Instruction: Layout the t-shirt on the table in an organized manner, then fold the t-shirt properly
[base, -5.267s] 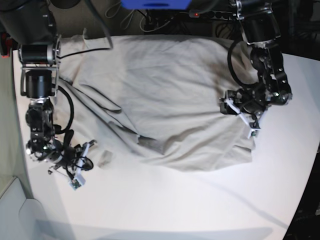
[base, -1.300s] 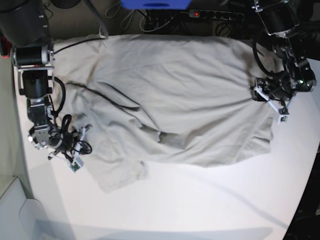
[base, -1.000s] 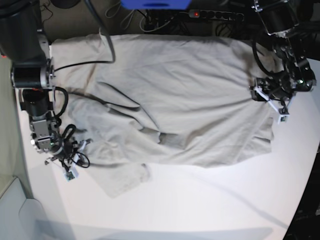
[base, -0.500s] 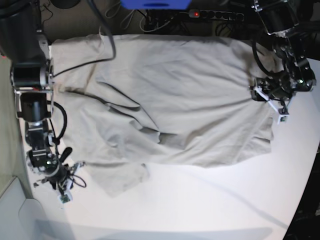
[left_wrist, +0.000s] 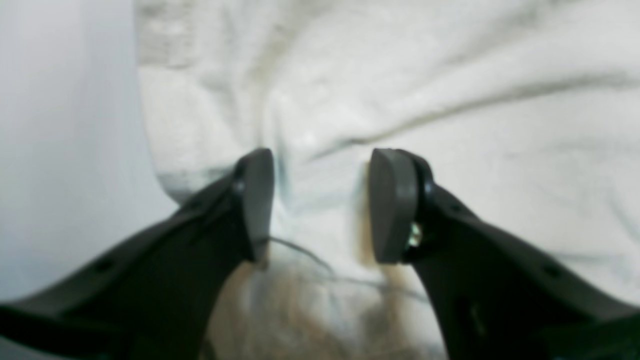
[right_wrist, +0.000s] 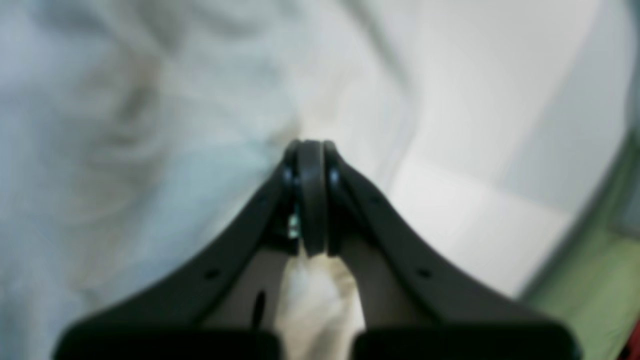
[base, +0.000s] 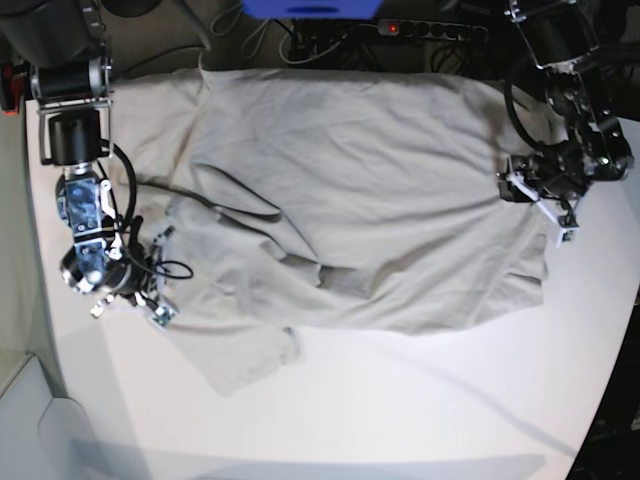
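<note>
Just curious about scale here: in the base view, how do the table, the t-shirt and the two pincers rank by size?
1. the table
2. the t-shirt, covering much of it
3. the left pincer and the right pincer: both tiny and too alike to rank.

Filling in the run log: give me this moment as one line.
phase: layout | t-shirt: spread, wrinkled | left end effector: open over cloth | right end effector: shut at shirt edge
</note>
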